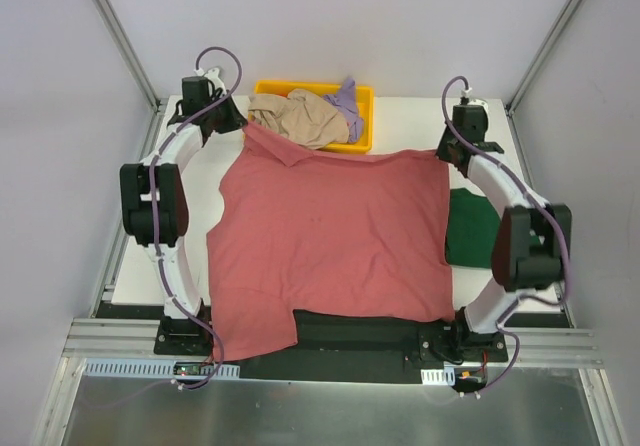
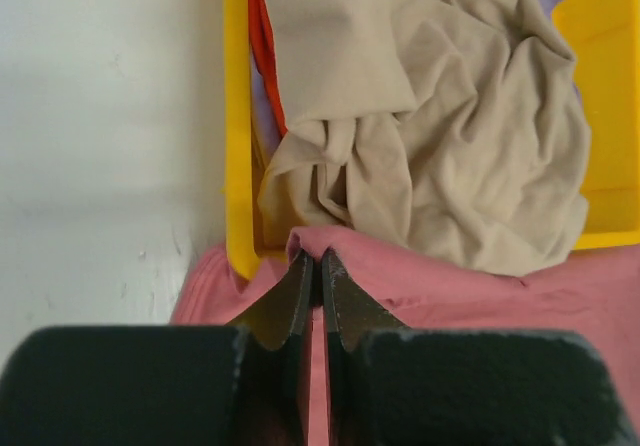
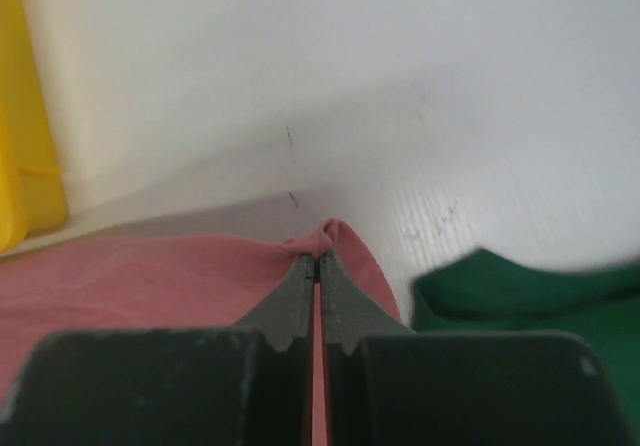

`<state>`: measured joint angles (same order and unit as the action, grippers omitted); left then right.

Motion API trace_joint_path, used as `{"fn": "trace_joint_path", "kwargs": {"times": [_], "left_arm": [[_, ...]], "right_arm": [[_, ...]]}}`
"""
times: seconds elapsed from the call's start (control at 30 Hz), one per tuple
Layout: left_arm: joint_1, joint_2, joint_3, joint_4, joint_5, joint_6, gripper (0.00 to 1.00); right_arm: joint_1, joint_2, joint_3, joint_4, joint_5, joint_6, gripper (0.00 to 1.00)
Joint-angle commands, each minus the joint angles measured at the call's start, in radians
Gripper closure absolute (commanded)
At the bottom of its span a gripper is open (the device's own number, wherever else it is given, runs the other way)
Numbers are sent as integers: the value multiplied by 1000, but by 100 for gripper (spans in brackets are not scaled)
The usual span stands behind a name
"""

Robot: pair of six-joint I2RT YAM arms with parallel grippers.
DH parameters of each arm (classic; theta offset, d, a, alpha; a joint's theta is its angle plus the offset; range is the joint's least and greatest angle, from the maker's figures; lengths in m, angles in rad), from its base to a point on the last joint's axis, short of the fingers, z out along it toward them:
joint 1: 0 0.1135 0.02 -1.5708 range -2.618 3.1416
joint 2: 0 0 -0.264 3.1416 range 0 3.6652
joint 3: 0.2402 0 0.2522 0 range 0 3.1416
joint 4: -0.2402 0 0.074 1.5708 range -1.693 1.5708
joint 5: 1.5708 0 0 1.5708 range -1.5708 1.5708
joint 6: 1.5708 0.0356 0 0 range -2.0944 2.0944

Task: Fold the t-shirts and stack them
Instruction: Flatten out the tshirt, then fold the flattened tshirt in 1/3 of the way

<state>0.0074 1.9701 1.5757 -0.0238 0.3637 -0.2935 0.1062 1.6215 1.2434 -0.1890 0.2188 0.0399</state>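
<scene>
The rose-red t-shirt (image 1: 330, 236) lies spread over the middle of the white table. My left gripper (image 1: 243, 124) is shut on its far left corner (image 2: 330, 241), next to the yellow tray. My right gripper (image 1: 445, 153) is shut on its far right corner (image 3: 335, 234). The dark green t-shirt (image 1: 472, 228) lies at the right, partly under the red one; it also shows in the right wrist view (image 3: 540, 296). The beige t-shirt (image 1: 300, 116) and the lavender t-shirt (image 1: 348, 101) lie bunched in the tray. The beige one shows in the left wrist view (image 2: 450, 136).
The yellow tray (image 1: 362, 126) stands at the table's far edge, between the two grippers; its left wall shows in the left wrist view (image 2: 237, 116). A black mat (image 1: 360, 331) lies at the near edge between the arm bases. White walls enclose the table.
</scene>
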Motion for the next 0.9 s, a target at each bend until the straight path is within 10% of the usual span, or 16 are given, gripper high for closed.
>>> {"fn": "trace_joint_path", "kwargs": {"times": [0.0,0.5,0.87], "left_arm": [[2,76,122,94,74,37,100],[3,99,101,68,-11,30,100],[3,-217,-153,-24,-95,-116,100]], "right_arm": [[-34,188,152,134,-156,-3,100],[-56,328,271,97,-193,31,100],[-56,167,199,-46,-246,-6,100]]}}
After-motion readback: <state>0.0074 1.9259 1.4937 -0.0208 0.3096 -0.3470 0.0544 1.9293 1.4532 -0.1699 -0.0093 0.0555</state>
